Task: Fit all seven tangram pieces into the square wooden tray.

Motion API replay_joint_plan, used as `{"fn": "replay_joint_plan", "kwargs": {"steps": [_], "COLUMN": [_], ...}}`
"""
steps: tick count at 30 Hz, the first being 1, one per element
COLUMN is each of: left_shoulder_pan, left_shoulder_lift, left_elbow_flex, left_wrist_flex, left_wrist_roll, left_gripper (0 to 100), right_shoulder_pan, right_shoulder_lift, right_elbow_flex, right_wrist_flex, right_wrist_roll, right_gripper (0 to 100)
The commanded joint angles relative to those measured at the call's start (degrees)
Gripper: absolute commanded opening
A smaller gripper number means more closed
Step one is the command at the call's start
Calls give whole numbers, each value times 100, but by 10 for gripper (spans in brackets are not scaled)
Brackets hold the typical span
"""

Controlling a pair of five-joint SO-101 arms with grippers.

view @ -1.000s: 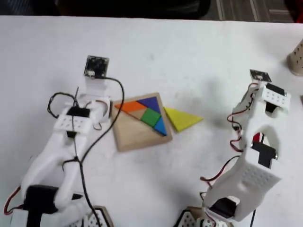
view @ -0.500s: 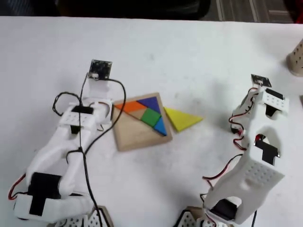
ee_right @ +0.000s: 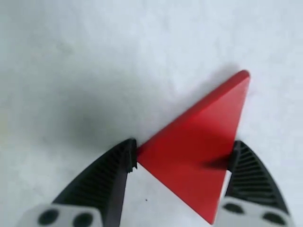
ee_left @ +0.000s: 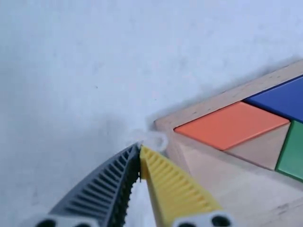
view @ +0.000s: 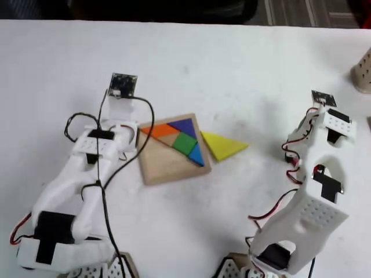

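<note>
While your right gripper [ee_right: 182, 156] pinches the red triangle [ee_right: 199, 142] near the bench's [view: 232, 58] right edge | lift it level | carry to the tray [view: 162, 168] mid-bench | left gripper [ee_left: 139, 156], pressed together, sits at tray's corner.

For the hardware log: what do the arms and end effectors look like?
Left arm and right arm: white shells with black motor blocks. A black cable runs along the left, red wires along the right. Left end effector: grey and yellow ridged fingers; right end effector: black ridged fingers.

place: robotics lab | cues: white table [view: 243, 63], bare-wired arm [view: 301, 214]
</note>
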Motion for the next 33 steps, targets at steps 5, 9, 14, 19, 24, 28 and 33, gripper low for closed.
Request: {"fn": "replay_joint_plan", "kwargs": {"steps": [5,9,14,19,24,28,33], "left_shoulder_pan": [-13,-22,-31,-31,-40,-40,-48], "left_shoulder_lift": [-31,-31,-31,-31,-31,-31,-40], "left_elbow_flex": [-343,-343,-343,-343,-343,-343,-343], "left_wrist_flex": [-97,-97,-88,-88,-88,-97,-97], "left_wrist_roll": [-53,-53,-53,-53,-53,-53,-53], "left_gripper": [24,24,24,24,24,24,24], "right_shoulder_pan": [180,180,180,171,136,66,-154], "right_shoulder_lift": [-611,-699,-716,-760,-971,-1297,-1648], "right_elbow_flex": [-35,-26,-35,-79,-105,-97,-88], "right_wrist_flex": [-4,4,4,163,347,602,989], "right_wrist_roll": [-18,360,387,404,404,404,404], "right_gripper": [233,233,233,233,233,233,233]}}
